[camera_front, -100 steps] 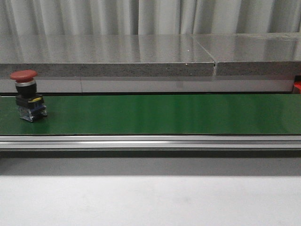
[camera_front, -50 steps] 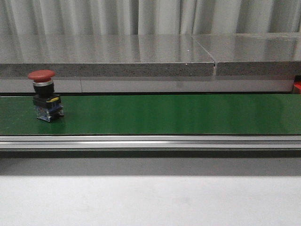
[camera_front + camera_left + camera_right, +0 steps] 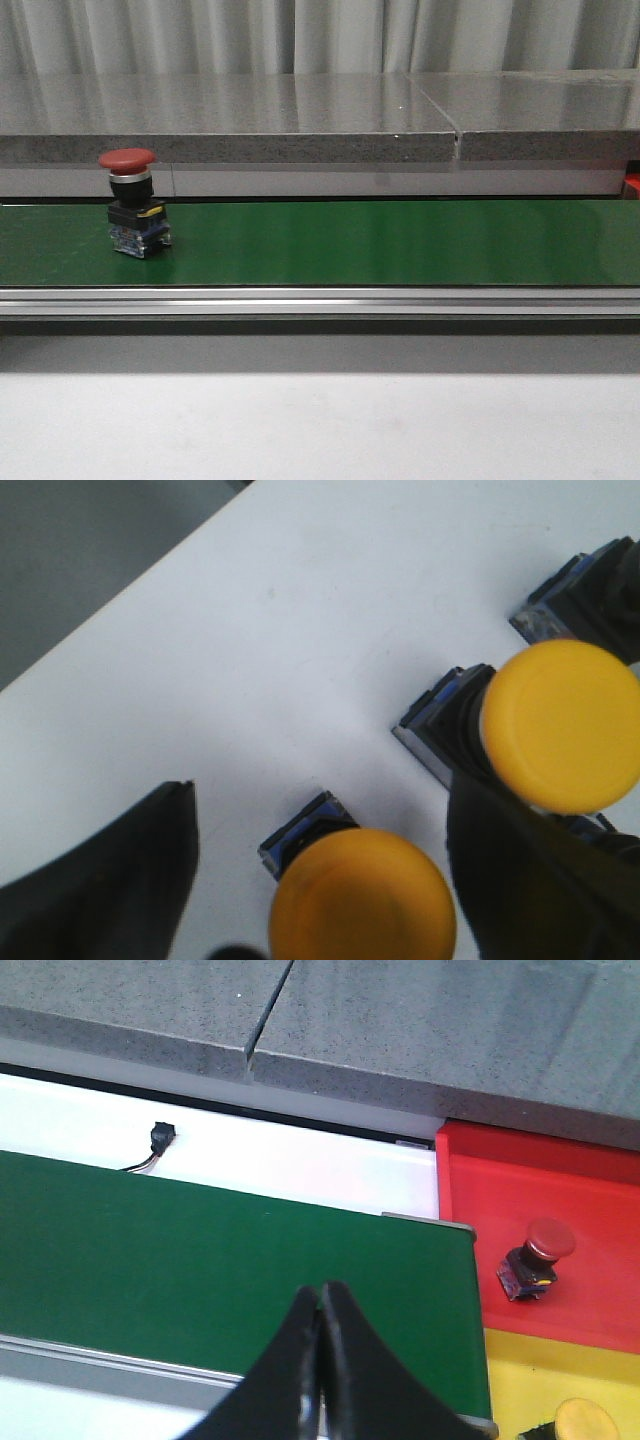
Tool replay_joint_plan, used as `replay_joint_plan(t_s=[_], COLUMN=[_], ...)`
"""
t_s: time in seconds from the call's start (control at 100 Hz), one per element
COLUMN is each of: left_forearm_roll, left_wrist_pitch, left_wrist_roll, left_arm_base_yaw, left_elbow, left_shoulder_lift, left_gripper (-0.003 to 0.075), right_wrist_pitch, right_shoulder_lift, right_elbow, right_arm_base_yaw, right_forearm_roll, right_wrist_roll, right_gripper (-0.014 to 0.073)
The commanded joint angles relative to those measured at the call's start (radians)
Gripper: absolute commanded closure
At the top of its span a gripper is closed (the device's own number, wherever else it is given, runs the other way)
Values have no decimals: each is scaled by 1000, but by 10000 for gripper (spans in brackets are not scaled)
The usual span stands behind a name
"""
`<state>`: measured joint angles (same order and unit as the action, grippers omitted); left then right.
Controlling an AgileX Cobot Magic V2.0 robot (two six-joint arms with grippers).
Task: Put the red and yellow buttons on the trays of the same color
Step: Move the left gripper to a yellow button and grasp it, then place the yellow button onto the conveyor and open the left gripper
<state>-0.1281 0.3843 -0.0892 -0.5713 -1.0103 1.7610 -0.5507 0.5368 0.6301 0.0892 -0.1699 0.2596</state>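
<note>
The left gripper [image 3: 320, 880] has its black fingers [image 3: 100, 880] spread either side of a yellow button [image 3: 362, 898] with a smooth domed cap, standing upright on a white worktop [image 3: 250, 650]. A second yellow button [image 3: 560, 725] stands just beside it. The right gripper [image 3: 320, 1360] has its fingers pressed together, holding nothing, above the matte green conveyor belt [image 3: 200, 1250]. Beyond the belt end, a red button [image 3: 537, 1258] stands upright on the red tray [image 3: 520, 1175]; the yellow tray [image 3: 520, 1380] adjoins it. On the belt, another red mushroom-cap button [image 3: 134, 203] stands upright, cap upward, near the left end.
</note>
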Motion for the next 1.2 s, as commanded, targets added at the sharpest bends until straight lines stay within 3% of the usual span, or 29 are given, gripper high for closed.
replay_joint_plan(t_s=[0.0, 0.23, 0.42, 0.71, 0.95, 1.19], left_forearm_roll=[-12, -27, -35, -40, -40, -40], left_wrist_pitch=[-22, 16, 46, 129, 228, 240], left_wrist_roll=[-10, -10, -10, 31, 89, 126], left_arm_base_yaw=[1, 1, 3, 72, 261, 416], left_elbow=[-23, -23, -23, -87, -148, -148], left_shoulder_lift=[-36, -47, -149, -379, -418, -367], left_gripper=[369, 630, 734, 739, 739, 739], right_wrist_pitch=[70, 70, 70, 70, 70, 70], right_shoulder_lift=[2, 2, 2, 2, 2, 2], right_elbow=[23, 23, 23, 23, 23, 23], right_arm_base_yaw=[-2, -2, -2, -2, -2, -2], right_forearm_roll=[-2, -2, -2, -2, -2, -2], right_wrist_roll=[12, 12, 12, 12, 12, 12], right_gripper=[662, 662, 662, 662, 662, 662])
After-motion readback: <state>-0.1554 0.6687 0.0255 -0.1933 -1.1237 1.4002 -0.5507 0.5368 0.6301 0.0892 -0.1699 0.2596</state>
